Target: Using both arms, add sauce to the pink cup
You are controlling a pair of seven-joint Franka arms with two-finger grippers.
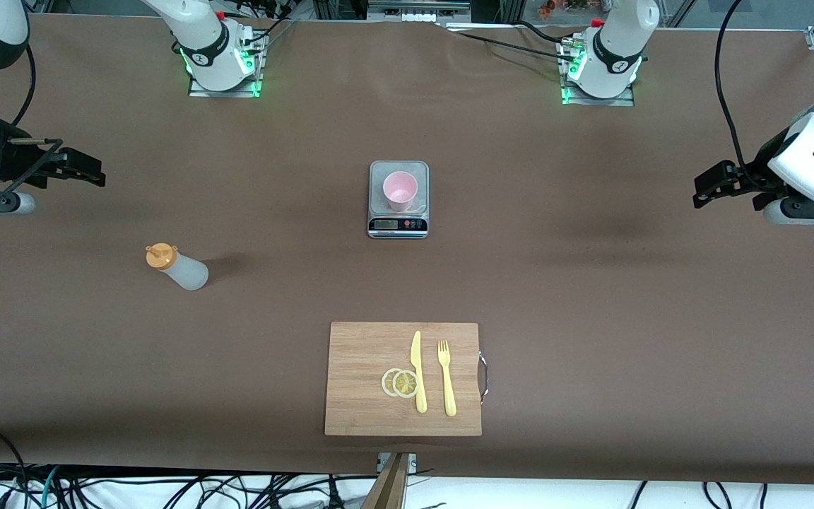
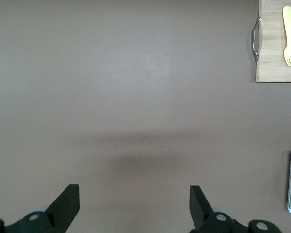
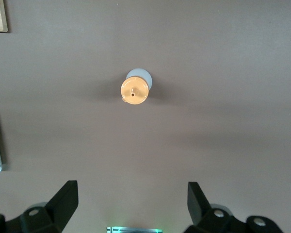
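The small translucent whitish squeeze bottle with an orange cap [image 1: 177, 267] is standing upright toward the right arm's end of the brown counter [image 1: 591, 283], so the right tool [image 1: 78, 168], hovering wide and empty, is sitting nearer than the left tool [image 1: 721, 182], also wide. The pale pink plastic cup [image 1: 400, 189] is resting on the grey scale [image 1: 398, 225] mid-counter. The right wrist view is looking straight down on the cap; the left wrist view is missing the bottle.

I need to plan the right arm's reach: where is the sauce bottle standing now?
The sauce bottle stands upright on bare table toward the right arm's end, nearer the front camera than the scale, apart from the cutting board.
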